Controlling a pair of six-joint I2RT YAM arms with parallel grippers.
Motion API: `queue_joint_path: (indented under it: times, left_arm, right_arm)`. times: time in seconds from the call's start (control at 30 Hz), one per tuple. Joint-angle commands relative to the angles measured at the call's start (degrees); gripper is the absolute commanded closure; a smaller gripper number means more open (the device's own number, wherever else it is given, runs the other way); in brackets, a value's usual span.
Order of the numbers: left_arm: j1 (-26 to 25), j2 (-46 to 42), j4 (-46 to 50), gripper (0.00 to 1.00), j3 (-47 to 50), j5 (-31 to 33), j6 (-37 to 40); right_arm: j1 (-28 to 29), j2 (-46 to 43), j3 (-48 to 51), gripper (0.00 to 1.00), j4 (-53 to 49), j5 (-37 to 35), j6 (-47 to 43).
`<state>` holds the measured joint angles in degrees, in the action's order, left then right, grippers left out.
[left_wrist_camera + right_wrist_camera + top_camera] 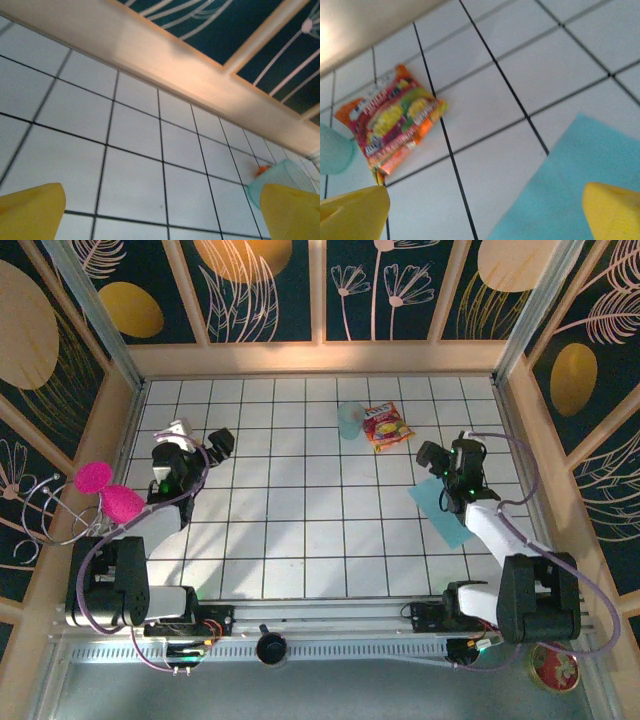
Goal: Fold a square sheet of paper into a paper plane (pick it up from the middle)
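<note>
The square sheet of paper is light teal and lies flat and unfolded on the white tiled table at the right, partly under my right arm. My right gripper hovers over the sheet's far corner, open. In the right wrist view the sheet lies under the right yellow fingertip, and nothing is between the fingers of the right gripper. My left gripper stands open at the far left, well away from the sheet. In its wrist view the left gripper has bare tiles between its fingertips.
A pale blue cup and a red-and-yellow snack packet lie at the far middle, just beyond the right gripper. Wooden walls ring the table. A pink object hangs outside the left wall.
</note>
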<state>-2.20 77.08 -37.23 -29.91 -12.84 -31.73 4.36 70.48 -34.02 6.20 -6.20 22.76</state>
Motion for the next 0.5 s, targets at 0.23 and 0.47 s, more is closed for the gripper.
queue_joint_path:
  times: [0.23, 0.47]
  left_arm:
    - [-8.89, 3.94, 4.54, 0.01, -4.16, 1.63, -0.54]
    - [-13.68, 7.29, 6.31, 0.01, -6.87, 1.81, 0.06]
  right_arm:
    - [-3.01, 11.04, -6.71, 0.06, -12.31, 2.48, 7.92]
    - [-2.91, 17.02, -8.16, 0.09, -14.13, 4.15, 9.87]
